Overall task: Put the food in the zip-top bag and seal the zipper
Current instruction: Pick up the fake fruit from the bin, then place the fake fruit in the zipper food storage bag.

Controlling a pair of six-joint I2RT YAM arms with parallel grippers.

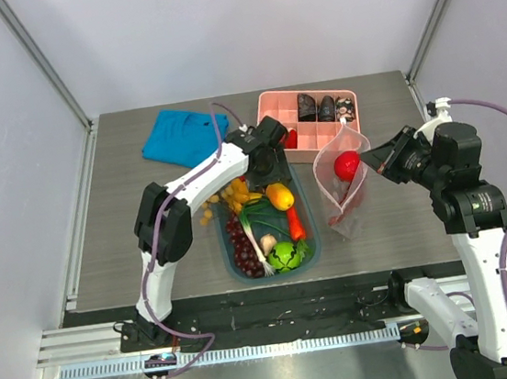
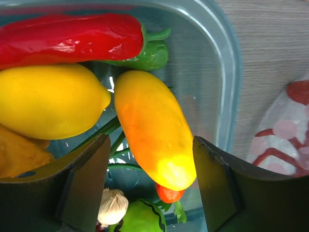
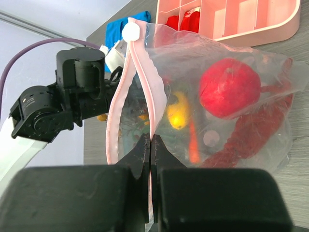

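Observation:
The clear dotted zip-top bag point(image 1: 345, 192) stands upright right of the teal tub point(image 1: 303, 204), with its mouth spread open. It holds a red round fruit point(image 3: 229, 87) and a red lobster point(image 3: 258, 133). My right gripper point(image 3: 151, 145) is shut on the pink zipper point(image 3: 116, 106) and also shows in the top view point(image 1: 383, 162). My left gripper point(image 2: 150, 145) is open, its jaws either side of an orange-yellow fruit point(image 2: 154, 128) in the tub. It hovers over the tub's far end point(image 1: 267, 169). A lemon point(image 2: 48, 101), a red chilli point(image 2: 72, 36), garlic point(image 2: 112, 205) and a green ball point(image 2: 140, 217) lie around it.
A pink divided tray point(image 1: 272, 113) with dark and red pieces stands behind the bag. A blue cloth point(image 1: 177, 134) lies at the back left. Yellow pieces point(image 1: 214, 204) lie beside the tub's left wall. The zipper's white slider point(image 3: 130, 32) sits at the top of the strip.

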